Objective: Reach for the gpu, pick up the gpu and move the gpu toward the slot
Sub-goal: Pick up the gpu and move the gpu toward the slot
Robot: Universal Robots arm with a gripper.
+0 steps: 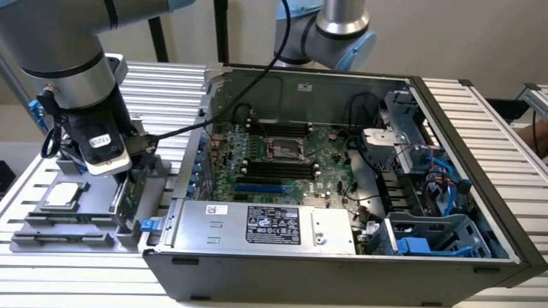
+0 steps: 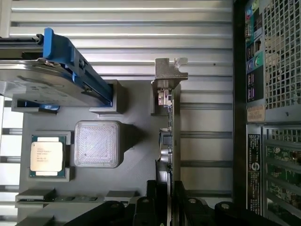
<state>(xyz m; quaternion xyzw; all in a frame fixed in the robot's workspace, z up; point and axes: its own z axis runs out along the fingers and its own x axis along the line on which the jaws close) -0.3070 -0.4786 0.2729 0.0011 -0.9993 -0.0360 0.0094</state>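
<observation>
Hangs low over the grey fixture (image 1: 60,239) (image 2: 136,160) with the gripper (image 1: 128,174) (image 2: 165,190), at the fixture's edge nearest the open computer case (image 1: 342,273). Straddles the gpu (image 1: 127,200) (image 2: 170,120) with the jaws, one on each face of the card, set narrow; pressing or just clear of it, cannot tell. Gpu on edge in the fixture's slot, upright, seated, with its silver bracket (image 2: 168,73) at the end of the fixture's slot away from the gripper. Elsewhere on the fixture: a square silver chip (image 1: 64,194) (image 2: 47,157) lies flat in its recess, just beside a ribbed grey block (image 2: 97,143); a hard drive (image 2: 47,77) with blue rails rests at the fixture's end, apart from the gpu. Past the fixture, inside the case, lies a motherboard (image 1: 283,160).
</observation>
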